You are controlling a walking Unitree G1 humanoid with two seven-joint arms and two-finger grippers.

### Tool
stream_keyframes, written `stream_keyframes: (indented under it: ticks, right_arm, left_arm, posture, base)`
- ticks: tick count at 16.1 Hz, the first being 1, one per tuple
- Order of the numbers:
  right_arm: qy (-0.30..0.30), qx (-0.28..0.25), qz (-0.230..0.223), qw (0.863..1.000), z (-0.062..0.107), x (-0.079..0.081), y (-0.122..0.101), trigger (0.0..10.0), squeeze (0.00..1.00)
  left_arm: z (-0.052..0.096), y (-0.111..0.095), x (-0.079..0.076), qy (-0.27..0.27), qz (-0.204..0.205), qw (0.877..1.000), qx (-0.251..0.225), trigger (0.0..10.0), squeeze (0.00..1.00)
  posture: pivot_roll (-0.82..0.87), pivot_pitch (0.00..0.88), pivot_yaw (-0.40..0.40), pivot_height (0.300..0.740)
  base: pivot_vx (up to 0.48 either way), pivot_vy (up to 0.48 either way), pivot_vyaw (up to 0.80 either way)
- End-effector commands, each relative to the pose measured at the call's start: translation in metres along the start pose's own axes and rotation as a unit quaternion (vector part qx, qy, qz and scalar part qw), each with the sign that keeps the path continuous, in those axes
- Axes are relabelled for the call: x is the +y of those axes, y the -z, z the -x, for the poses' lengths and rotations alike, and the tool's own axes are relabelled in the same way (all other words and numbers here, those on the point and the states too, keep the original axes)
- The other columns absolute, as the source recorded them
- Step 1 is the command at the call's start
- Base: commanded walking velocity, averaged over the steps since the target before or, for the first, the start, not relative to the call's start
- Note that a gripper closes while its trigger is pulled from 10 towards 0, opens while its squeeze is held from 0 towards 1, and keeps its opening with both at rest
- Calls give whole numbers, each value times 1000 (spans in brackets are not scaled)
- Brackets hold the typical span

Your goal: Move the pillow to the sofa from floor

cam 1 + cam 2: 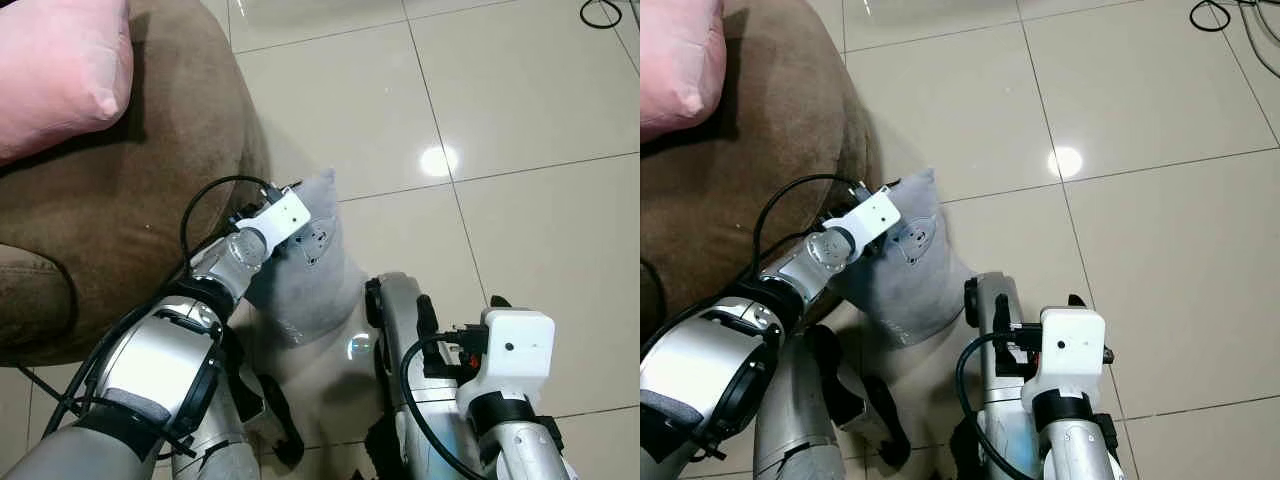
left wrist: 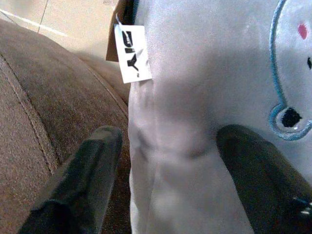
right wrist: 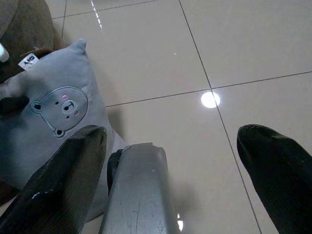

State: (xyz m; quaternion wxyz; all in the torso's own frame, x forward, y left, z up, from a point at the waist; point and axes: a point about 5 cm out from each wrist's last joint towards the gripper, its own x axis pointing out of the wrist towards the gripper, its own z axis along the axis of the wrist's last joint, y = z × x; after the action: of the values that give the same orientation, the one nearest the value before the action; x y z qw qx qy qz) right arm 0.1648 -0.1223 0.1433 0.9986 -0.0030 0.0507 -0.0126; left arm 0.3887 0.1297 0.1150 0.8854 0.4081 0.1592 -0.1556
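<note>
Fingers point(image 2: 80, 183) of the left gripper point(image 2: 165, 180) straddling the edge of the soft grey pillow with a stitched bear face point(image 1: 305, 270), one black finger on the sofa side, the other pressed on the printed face; fabric bunched between them, so apparently clamped on the pillow, though a firm pinch cannot be confirmed. Pillow standing upright at centre left of the head view, on the glossy beige tiled floor point(image 1: 520, 110) and leaning against the rounded brown fabric sofa arm point(image 1: 150, 180), white tag point(image 2: 132, 53) at its upper corner. Not yet on the sofa; task judged at the grasp-and-lift step. Right gripper point(image 3: 175, 180) low at the lower right of the head view, fingers wide apart and holding nothing, aimed at bare tile beside the robot's silver leg point(image 3: 139, 195). Pink cushion point(image 1: 60, 70) already sitting on the sofa at the upper left. Risks from here, as a judgement: shallow hold on soft, slippery plush, likely to slide out once the weight hangs from one edge; pillow wedged between sofa arm and leg, so could drag or catch on the way up and peel from the grip; black cable point(image 1: 200, 205) looping near the left wrist could snag on the sofa arm during the swing; a low lift could bump the arm's rounded top and drop the pillow back to the floor.
</note>
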Motion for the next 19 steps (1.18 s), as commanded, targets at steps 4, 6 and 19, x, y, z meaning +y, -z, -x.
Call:
stream_keyframes:
  ticks: [4, 6, 19]
  right_arm:
    - [-6, 19, -7, 1000, 5, 4, 5, 10000, 357]
    - [-6, 22, -7, 1000, 6, 5, 6, 10000, 349]
    - [-4, 26, -8, 1000, 7, 5, 6, 10000, 353]
  left_arm:
    - [2, 16, -9, 18, 28, 999, 21, 0, 0]
    - [2, 17, -10, 18, 51, 998, 23, 0, 0]
    - [1, 12, -13, 32, 238, 971, 13, 0, 0]
  posture:
    - [-529, 438, 124, 522]
    - [-529, 441, 123, 522]
    - [-534, 458, 122, 522]
  base:
    - [0, 0, 0]
    - [0, 0, 0]
    - [0, 0, 0]
